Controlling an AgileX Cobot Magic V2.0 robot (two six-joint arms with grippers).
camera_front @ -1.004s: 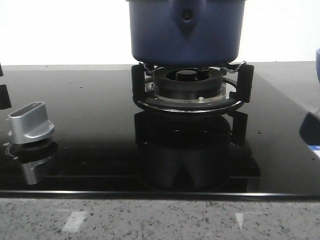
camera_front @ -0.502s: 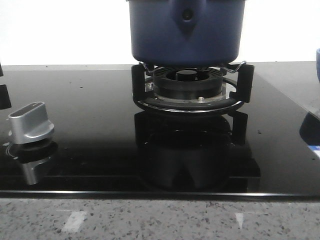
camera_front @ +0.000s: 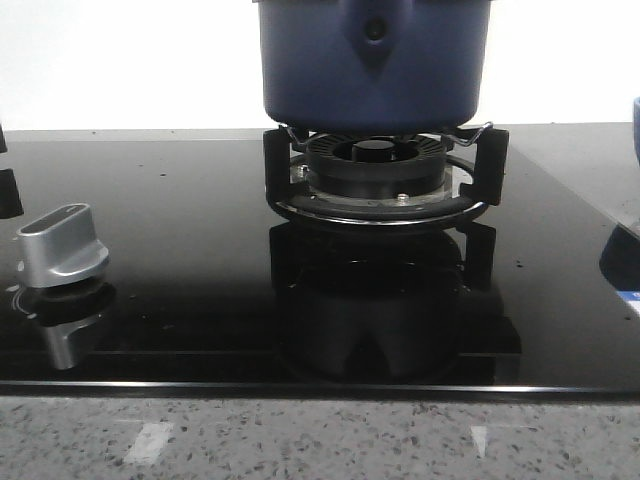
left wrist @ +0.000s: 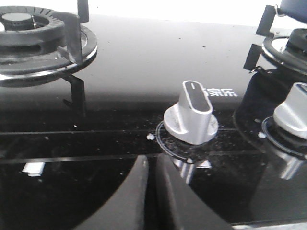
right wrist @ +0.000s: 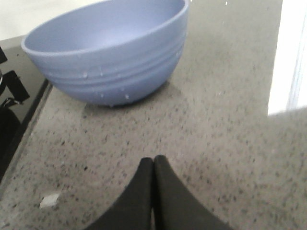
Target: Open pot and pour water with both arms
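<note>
From the front camera I see the pot [camera_front: 372,62], dark navy blue, sitting on the black grate of a gas burner [camera_front: 378,172]. That burner is my landmark. The pot's upper part is cut off by the frame; its teardrop handle mount and rivet face me. Around the burner spreads a glossy black glass cooktop [camera_front: 190,200], which mirrors the burner in front of it. A silver control knob [camera_front: 62,245] stands well to the left of the burner, nearer to me. A speckled grey stone counter [camera_front: 320,440] edges the cooktop in front, and a plain white wall lies behind the burner.

From the left wrist camera, the left gripper [left wrist: 149,191] hangs over the cooktop near a silver knob [left wrist: 192,120], its dark fingers pressed together, grasping nothing. A second knob [left wrist: 292,112] and a second burner [left wrist: 33,38] also show.

From the right wrist camera, the right gripper [right wrist: 153,191] is clenched on nothing above the speckled counter, near a light-blue bowl [right wrist: 110,52] dotted with water drops
</note>
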